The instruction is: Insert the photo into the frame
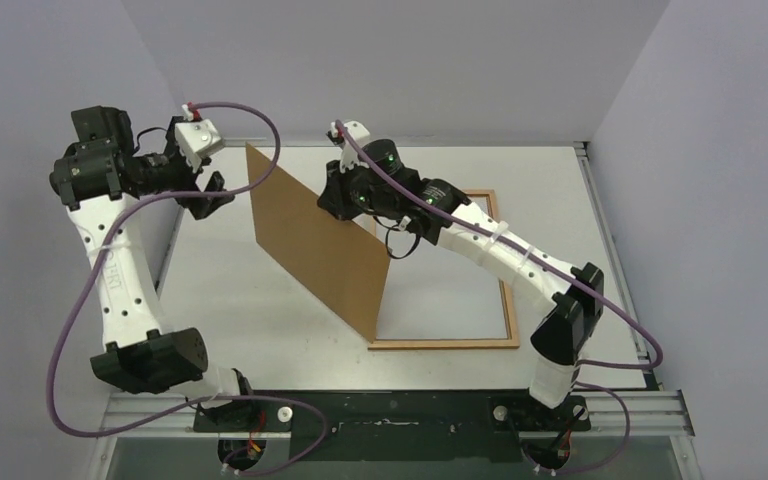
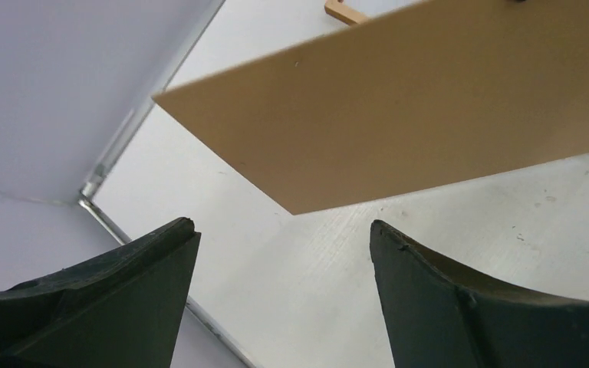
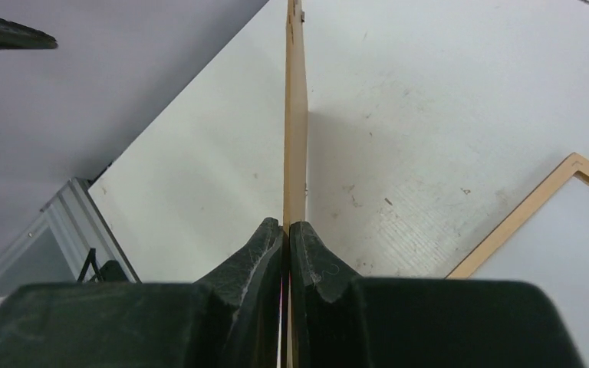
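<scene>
**Backing sheet [image 1: 310, 245] held clear**

Top: right claw [image 1: 343, 196] pinches the upright backing sheet; the frame [image 1: 445, 343] lies flat to its right.
Left wrist: left claw [image 2: 284, 238] spread, sheet ahead of it, untouched.
Right wrist: thin edge grip, so swing slowly.
Photo not seen.

Fibreboard sheet [image 1: 315, 240]: plain mid-brown, no pattern; its edge in R wrist view is a paler tan. Frame [image 1: 445, 343]: light-brown wood border, area inside reads white. Table [image 1: 230, 290]: white w/ faint grey scuffs + specks. L gripper [image 2: 284, 238] & R gripper [image 3: 287, 228]: matte black. L arm [image 1: 120, 280], R arm [image 1: 500, 250]: white links, black joints; green lights [image 1: 388, 158] on R wrist. Cables [image 1: 230, 103]: purple, red tips. Walls [image 1: 410, 60]: pale lilac-grey. Base rail [image 1: 640, 405]: silver.
</scene>
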